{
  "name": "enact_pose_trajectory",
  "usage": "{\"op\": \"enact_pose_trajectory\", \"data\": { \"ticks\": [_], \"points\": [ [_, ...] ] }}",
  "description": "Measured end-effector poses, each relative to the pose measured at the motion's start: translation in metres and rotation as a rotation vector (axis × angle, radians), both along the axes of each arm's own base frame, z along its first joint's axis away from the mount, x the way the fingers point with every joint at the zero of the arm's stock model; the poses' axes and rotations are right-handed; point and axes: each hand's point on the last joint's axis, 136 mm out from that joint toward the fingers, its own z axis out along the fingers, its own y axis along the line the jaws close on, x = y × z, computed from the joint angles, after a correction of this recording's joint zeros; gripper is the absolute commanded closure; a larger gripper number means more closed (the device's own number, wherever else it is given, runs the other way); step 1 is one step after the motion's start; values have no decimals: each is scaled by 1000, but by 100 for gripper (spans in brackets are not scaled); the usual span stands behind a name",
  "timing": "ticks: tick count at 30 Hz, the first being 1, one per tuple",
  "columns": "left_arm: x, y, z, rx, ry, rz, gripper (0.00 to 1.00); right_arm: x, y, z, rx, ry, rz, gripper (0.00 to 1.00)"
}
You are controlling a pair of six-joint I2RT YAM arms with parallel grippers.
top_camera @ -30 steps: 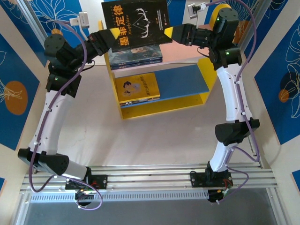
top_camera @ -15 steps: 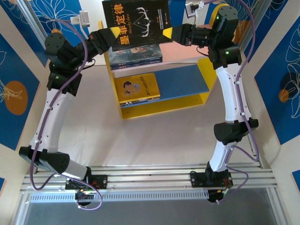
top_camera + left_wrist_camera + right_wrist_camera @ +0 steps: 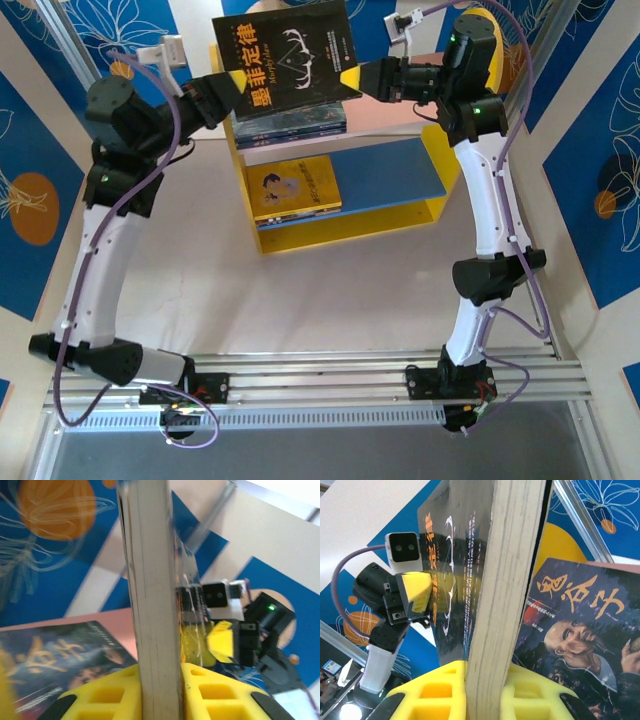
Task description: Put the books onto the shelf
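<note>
On my overhead feed the black book (image 3: pixel 285 55), with a glossy cover, pale antlers and gold lettering, hung in the air above the shelf (image 3: pixel 345 228). It was pinched from both sides. The left gripper (image 3: pixel 236 82) had its left edge and the right gripper (image 3: pixel 353 78) its right edge.

Through the left wrist camera I saw the book's cream page block standing like a plank between the yellow fingers (image 3: pixel 100 696). They were moulded with square pockets and pressed close against both covers. The right wrist camera gave me a matching grip: its fingers (image 3: pixel 432 692) were closed tight on the page edge, and the shiny cover beside them threw back reflections.

Under the held book sat the boxy wooden shelf with yellow sides. Its flat pink upper board (image 3: pixel 390 115) carried a stack of dark paperbacks (image 3: pixel 292 120). Its blue lower board (image 3: pixel 385 170) carried the yellow book (image 3: pixel 297 187), lying flat at the left end. From the right wrist I could read the stack's top cover (image 3: pixel 575 630): a man's portrait under yellow brush characters. The shelf stood on a pale matte table (image 3: pixel 300 290).
</note>
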Motion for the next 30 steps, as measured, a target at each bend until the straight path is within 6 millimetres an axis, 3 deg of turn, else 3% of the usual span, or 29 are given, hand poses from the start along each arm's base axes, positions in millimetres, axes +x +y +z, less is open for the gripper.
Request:
{"op": "enact_pose_trajectory", "data": {
  "ticks": [6,10,14,22,30],
  "points": [
    [-47,42,30,50,-135,203,74,10,-6,-10,-16,47,-39,100],
    [-63,54,40,62,-184,258,74,16,-4,-19,-25,79,-48,100],
    [-58,56,34,77,-174,279,74,15,2,-23,-34,100,-53,100],
    [-26,50,-6,131,-65,284,75,13,12,-30,-51,133,-61,100],
    [-30,51,-4,134,-76,286,75,12,18,-33,-60,134,-67,100]
  ]
}}
